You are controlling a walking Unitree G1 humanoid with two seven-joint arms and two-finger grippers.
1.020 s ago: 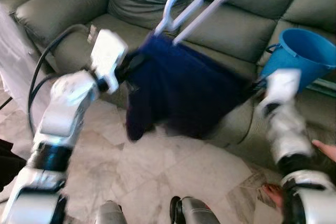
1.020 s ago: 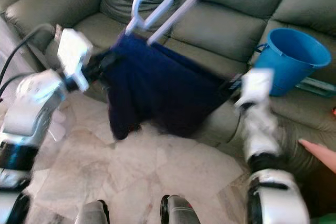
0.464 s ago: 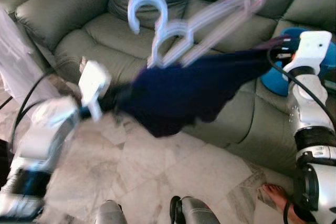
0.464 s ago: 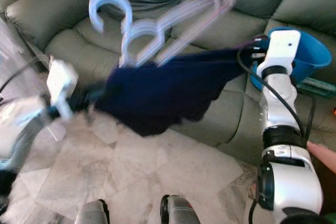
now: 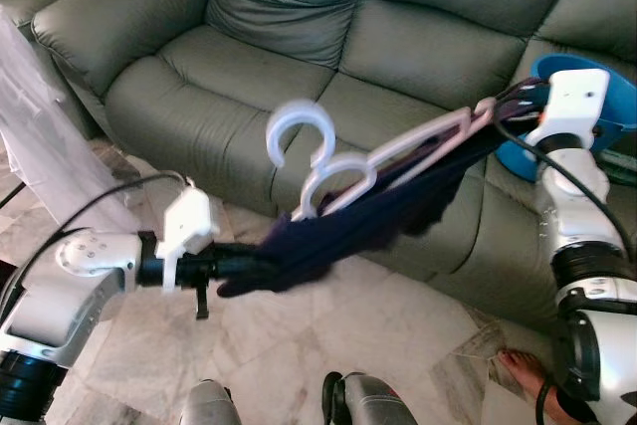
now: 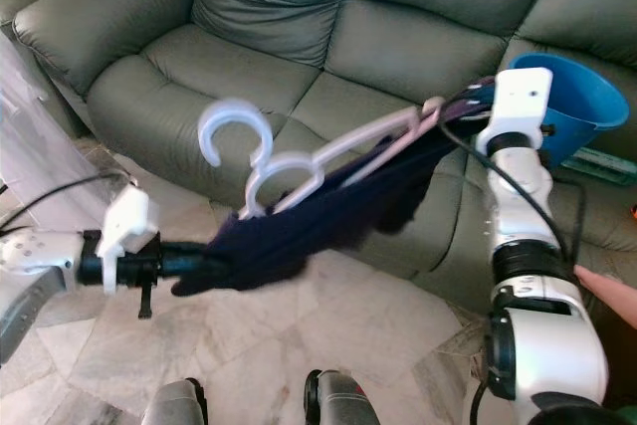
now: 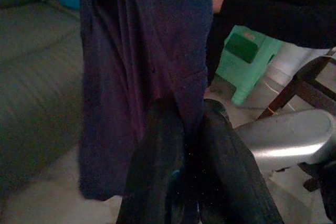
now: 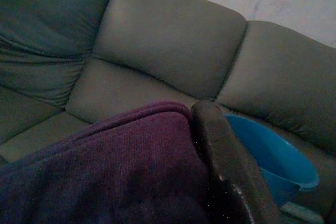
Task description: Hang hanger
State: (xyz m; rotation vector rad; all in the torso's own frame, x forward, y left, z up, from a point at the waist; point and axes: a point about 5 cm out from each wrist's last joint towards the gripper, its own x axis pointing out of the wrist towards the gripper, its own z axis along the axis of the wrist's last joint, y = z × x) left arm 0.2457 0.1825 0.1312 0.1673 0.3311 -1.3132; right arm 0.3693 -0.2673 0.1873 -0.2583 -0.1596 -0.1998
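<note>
A dark navy garment hangs stretched between my two grippers, in front of the grey sofa. One pale lilac hanger lies on top of it, hook pointing up and left. My left gripper is low over the floor, shut on the garment's lower end; the left wrist view shows cloth pinched between its black fingers. My right gripper is up by the blue bucket, shut on the garment's upper end; the right wrist view shows one finger lying over purple-blue cloth.
The blue bucket stands on the sofa's right seat. A person's foot rests on the marble floor at lower right, and a hand shows at the right edge. A green stool and chair legs show in the left wrist view. Clear plastic sheeting hangs at left.
My left gripper has dropped lower with its end of the garment. The garment now hangs taut and narrow, and the hanger has settled lower on it. My right gripper has stayed by the bucket.
</note>
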